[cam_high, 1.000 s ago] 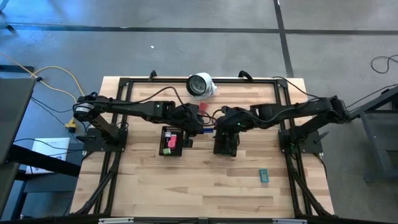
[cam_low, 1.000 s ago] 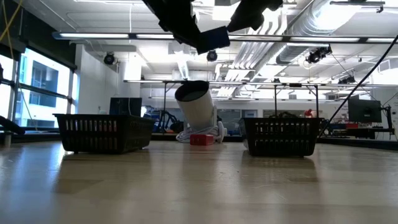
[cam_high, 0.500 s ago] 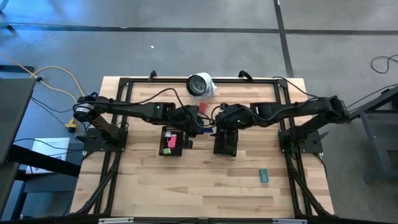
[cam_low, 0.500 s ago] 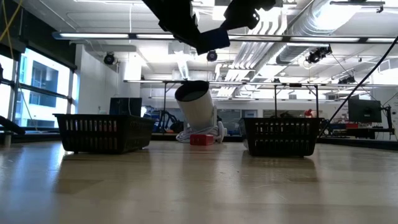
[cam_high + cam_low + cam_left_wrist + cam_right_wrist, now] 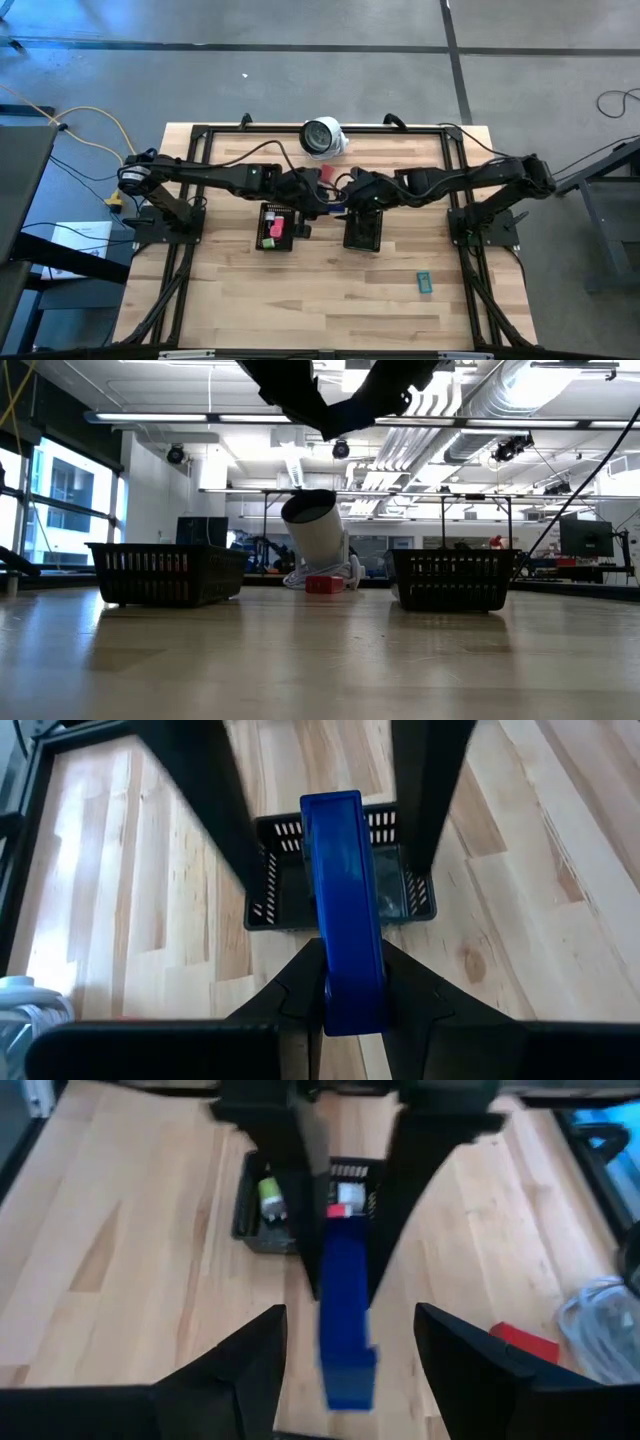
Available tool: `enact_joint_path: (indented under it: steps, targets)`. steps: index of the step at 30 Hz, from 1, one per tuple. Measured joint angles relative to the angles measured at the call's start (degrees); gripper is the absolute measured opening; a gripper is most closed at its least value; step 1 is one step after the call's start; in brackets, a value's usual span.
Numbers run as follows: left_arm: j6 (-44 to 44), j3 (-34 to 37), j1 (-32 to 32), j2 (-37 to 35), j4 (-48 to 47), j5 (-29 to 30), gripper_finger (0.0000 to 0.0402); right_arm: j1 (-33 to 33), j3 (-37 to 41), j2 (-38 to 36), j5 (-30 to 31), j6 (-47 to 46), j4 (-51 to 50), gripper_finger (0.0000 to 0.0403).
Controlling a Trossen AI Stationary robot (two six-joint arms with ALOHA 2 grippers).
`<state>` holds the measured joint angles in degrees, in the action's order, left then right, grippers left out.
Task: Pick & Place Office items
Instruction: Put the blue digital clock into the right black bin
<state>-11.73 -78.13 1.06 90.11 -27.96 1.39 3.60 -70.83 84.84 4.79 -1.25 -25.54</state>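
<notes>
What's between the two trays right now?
In the high view, bare table lies between the left tray and right tray; both grippers meet above it.

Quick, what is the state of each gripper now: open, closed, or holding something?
Left gripper: closed on the blue piece, held above the table.
Right gripper: open, fingers either side of the blue piece, not gripping it.

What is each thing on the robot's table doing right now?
Left hand: shut on the long blue bar.
Right hand: open, around the blue bar's other end.
Left black mesh tray: holds pink and green pieces.
Right black mesh tray: contents unclear.
White round object: standing tilted.
Teal piece: lying loose.
</notes>
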Motion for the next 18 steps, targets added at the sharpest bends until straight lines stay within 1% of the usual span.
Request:
enact_joint_path:
  steps: [5, 9, 14, 18]
  targets:
    - [0.0, 0.0, 0.0, 0.0, 0.5, -1.4, 0.0058, 0.0, 0.0, 0.0, 1.0, 0.0, 2.0, 0.0205]
    - [-0.2, 0.0, 0.3, 0.0, 1.2, -1.5, 0.0057, 0.0, 0.0, 0.0, 1.0, 0.2, 1.8, 0.0185]
    - [-0.3, 0.0, 0.3, 0.0, 1.5, -1.4, 0.0057, 0.0, 0.0, 0.0, 0.8, 0.1, 1.8, 0.0140]
    - [-0.3, 0.0, 0.3, 0.0, 1.8, -1.2, 0.0057, 0.0, 0.0, 0.0, 0.7, 0.1, 1.8, 0.0089]
